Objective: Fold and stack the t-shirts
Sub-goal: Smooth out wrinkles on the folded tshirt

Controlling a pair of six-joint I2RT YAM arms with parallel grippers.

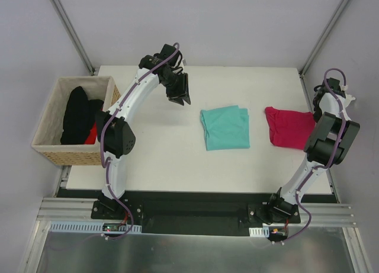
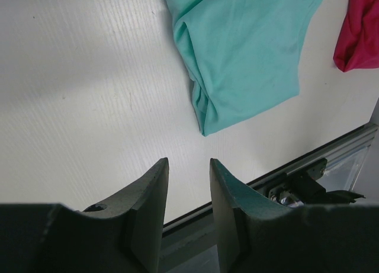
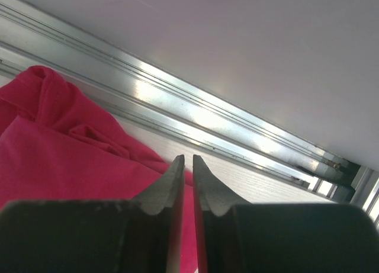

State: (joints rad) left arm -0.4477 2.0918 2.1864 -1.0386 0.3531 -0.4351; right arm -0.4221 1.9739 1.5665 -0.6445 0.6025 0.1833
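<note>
teal t-shirt right of left gripper, apart; pink t-shirt under right gripper.

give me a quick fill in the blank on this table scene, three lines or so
1. The black cloth lies inside the ___.
2. The magenta shirt lies at the ___ end of the table, the teal shirt mid-table.
3. The left gripper stands ___, holding nothing.
Missing words: basket; right; open.

Table open between basket and teal shirt; pink shirt crowds right arm.
</note>
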